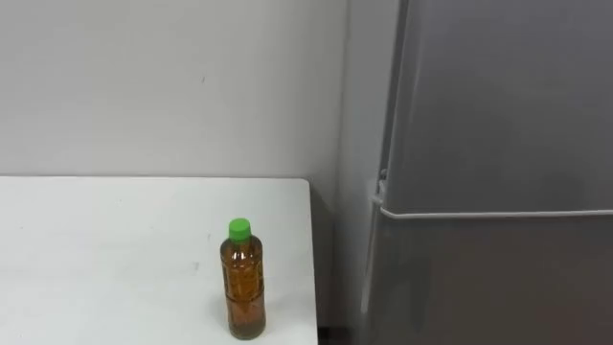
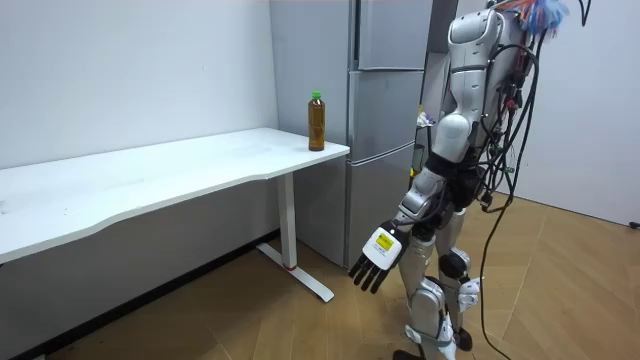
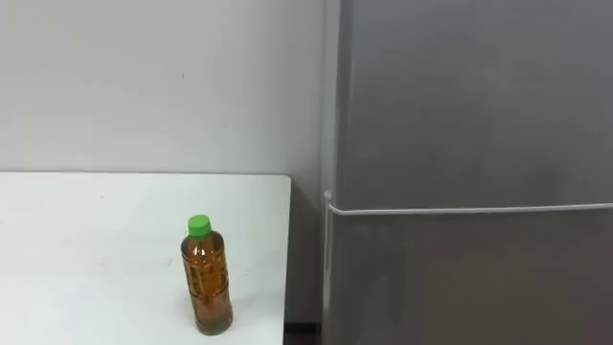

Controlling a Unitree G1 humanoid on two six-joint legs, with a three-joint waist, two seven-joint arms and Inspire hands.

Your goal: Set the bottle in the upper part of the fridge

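A clear bottle (image 1: 244, 283) of amber liquid with a green cap stands upright on the white table (image 1: 96, 249), close to its right edge and front right corner. To its right stands the grey fridge (image 1: 498, 96), both doors closed, with a pale seam (image 1: 498, 214) dividing the upper door from the lower one. In the room view the bottle (image 2: 316, 122) sits at the table's end beside the fridge (image 2: 385, 90). I stand about a step from the fridge, facing it. My left hand (image 2: 375, 258) hangs low by my thigh, fingers straight and holding nothing.
A narrow gap (image 1: 330, 259) separates the table's edge from the fridge's side. A plain wall (image 1: 163, 86) runs behind the table. In the room view, wooden floor (image 2: 250, 320) lies open under and before the table (image 2: 150, 175).
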